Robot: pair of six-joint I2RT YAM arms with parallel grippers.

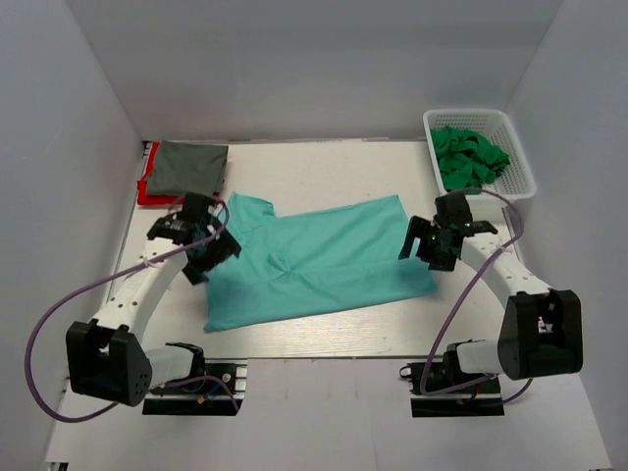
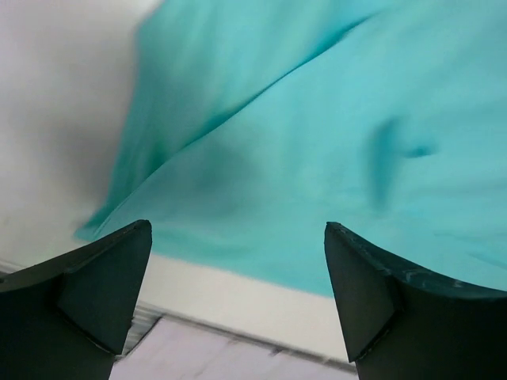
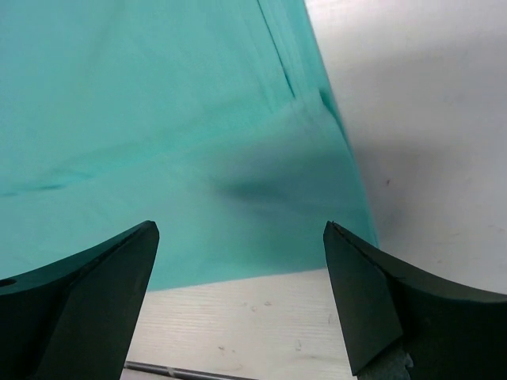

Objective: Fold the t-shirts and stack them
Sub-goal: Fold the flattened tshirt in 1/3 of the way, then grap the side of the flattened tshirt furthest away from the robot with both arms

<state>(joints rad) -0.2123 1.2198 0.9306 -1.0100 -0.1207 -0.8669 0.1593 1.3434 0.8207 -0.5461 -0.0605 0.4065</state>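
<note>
Pale wood-grain desk (image 1: 324,167) carries everything in the top view. Spread flat across its middle lies the large light teal cloth t-shirt (image 1: 314,260), its collar towards 10 o'clock and its hem towards 3 o'clock, with shallow creases near the centre.

At 1 o'clock of the desk stands the white plastic lattice basket (image 1: 520,162), and a crumpled bright green cloth shirt (image 1: 471,155) fills it. At 10 o'clock, well apart from the basket, the folded dark grey cloth shirt (image 1: 188,167) rests on the red cloth shirt (image 1: 145,191), of which only an edge shows.

The left gripper (image 1: 214,250) sits over the teal shirt's 9 o'clock edge. Its wrist view, though blurred, shows the jaws spread wide and empty above the cloth. The right gripper (image 1: 420,242) sits over the 3 o'clock edge, near a corner of the hem, with its jaws likewise wide apart and holding nothing.
</note>
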